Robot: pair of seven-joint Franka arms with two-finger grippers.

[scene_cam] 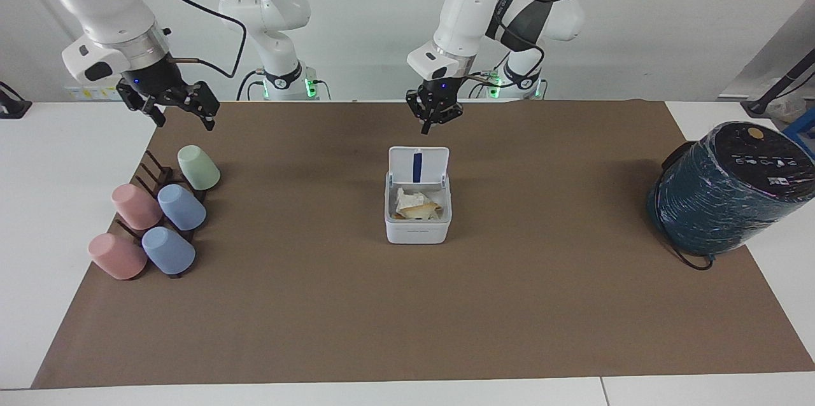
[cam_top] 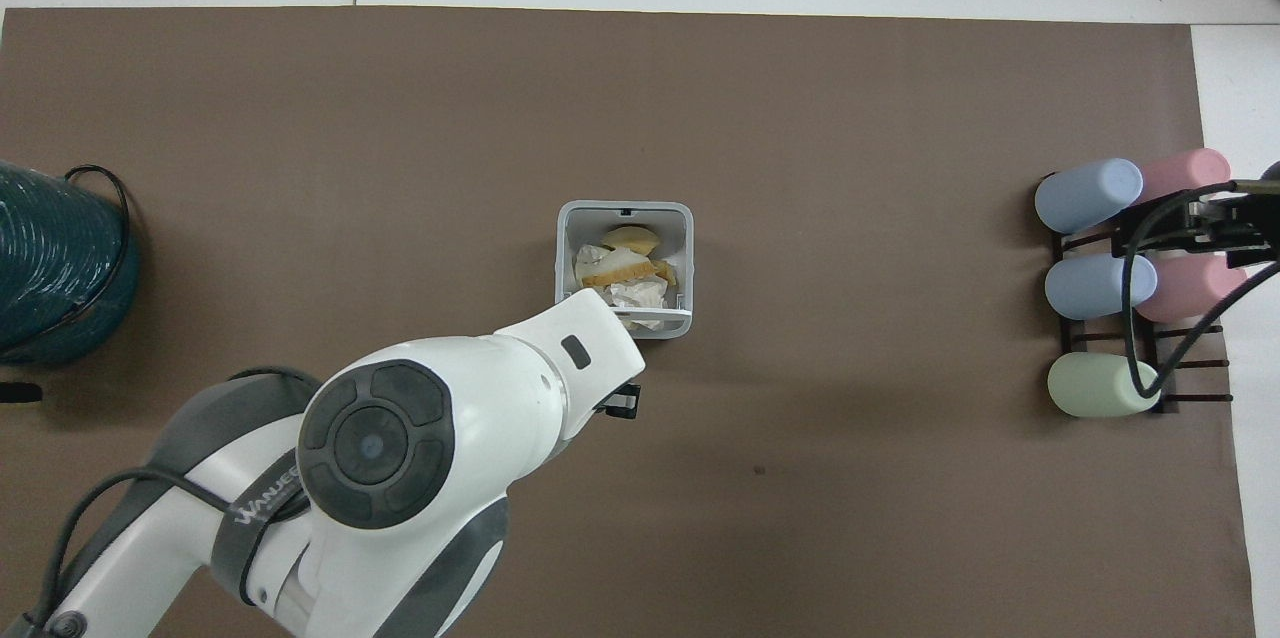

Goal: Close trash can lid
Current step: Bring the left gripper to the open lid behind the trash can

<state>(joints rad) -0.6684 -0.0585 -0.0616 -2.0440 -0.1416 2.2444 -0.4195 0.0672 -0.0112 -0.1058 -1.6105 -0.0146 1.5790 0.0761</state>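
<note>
White plastic, the trash can point(scene_cam: 418, 214) sits mid-mat on the surface with crumpled waste inside, its lid point(scene_cam: 418, 166) standing upright on the hinge at the edge nearer the robots, blue strip facing away from them. The left gripper point(scene_cam: 434, 117) hangs above the mat, over the spot just on the robots' side of the lid and clear of it; its jaws look nearly together, though that is hard to read from here. The right gripper point(scene_cam: 170, 102) waits, jaws spread, over the cup rack point(scene_cam: 156, 202). Risks, as I judge them: a push landing too low would slide or tip the light bin instead of swinging the lid, and the waste could stop it closing flush.
</note>
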